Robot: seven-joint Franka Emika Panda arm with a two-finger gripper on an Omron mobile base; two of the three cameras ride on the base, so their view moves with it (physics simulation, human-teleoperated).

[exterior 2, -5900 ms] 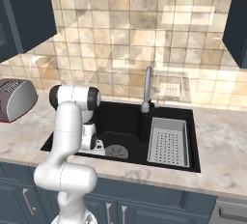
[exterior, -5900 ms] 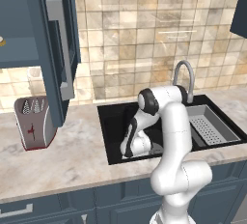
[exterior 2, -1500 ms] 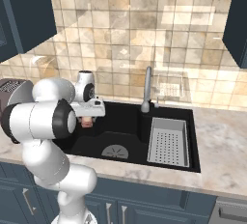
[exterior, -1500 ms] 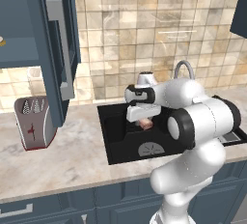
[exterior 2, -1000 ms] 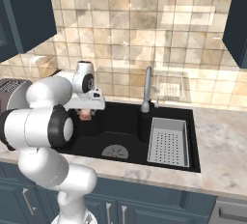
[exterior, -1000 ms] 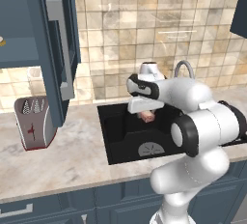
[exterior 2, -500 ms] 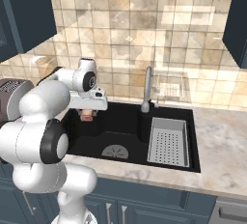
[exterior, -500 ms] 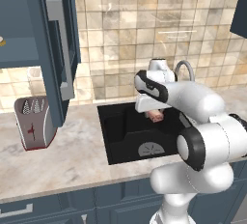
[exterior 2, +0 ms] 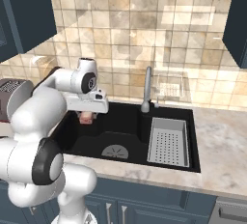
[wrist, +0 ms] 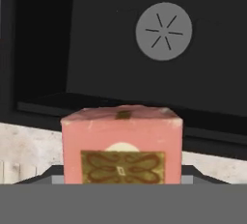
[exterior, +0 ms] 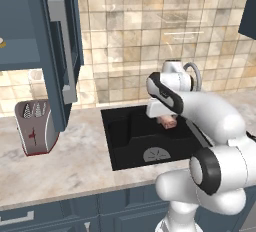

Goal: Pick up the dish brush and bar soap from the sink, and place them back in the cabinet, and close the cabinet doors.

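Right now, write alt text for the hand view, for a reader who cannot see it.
A pinkish-red bar soap with a gold-brown ornamental label fills the lower centre, held in the gripper above the black sink. The round grey drain sits below in the basin, and a strip of beige marble counter shows beside the soap.

The white arm rises from its base, bends at a dark elbow joint and reaches forward, forearm running toward 10 o'clock in the left base view. The wrist is turned down, so the tool points downward. Its fingers are closed on the soap, held raised between them.
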